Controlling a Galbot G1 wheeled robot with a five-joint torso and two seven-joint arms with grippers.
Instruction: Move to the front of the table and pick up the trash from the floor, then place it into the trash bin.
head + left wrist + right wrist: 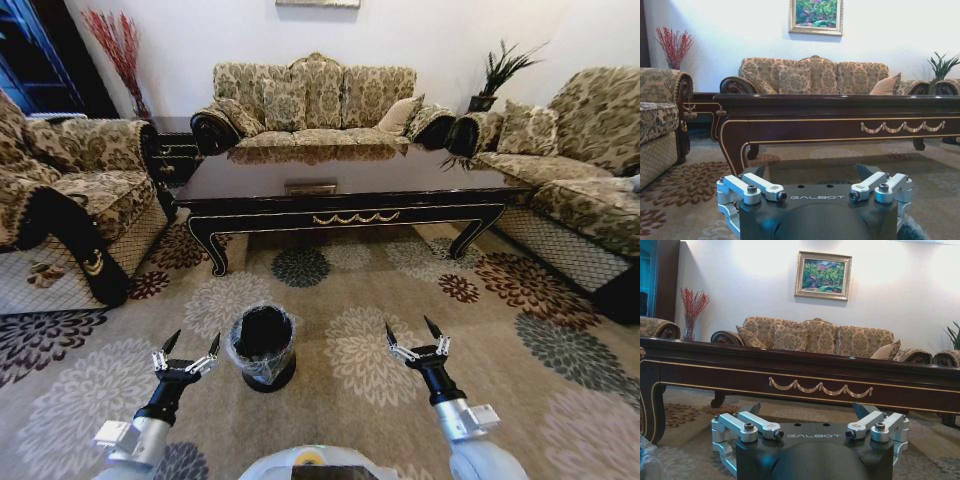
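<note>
The dark glossy table (350, 180) with its gold swag stands straight ahead on the patterned floor (360, 290). Its front edge also runs across the left wrist view (840, 125) and the right wrist view (815, 377). The black trash bin (262, 345), lined with a crinkly bag, sits on the carpet between my arms, nearer the left one. My left gripper (194, 340) hangs open just left of the bin. Right of the bin my right gripper (409, 326) is open too, over a pale medallion. Both hold nothing. The trash is out of view.
A patterned sofa (315, 100) stands behind the table, an armchair (70, 190) at the left and another sofa (580, 180) at the right. A dark side table (170, 140) fills the back-left corner. Open carpet lies between me and the table.
</note>
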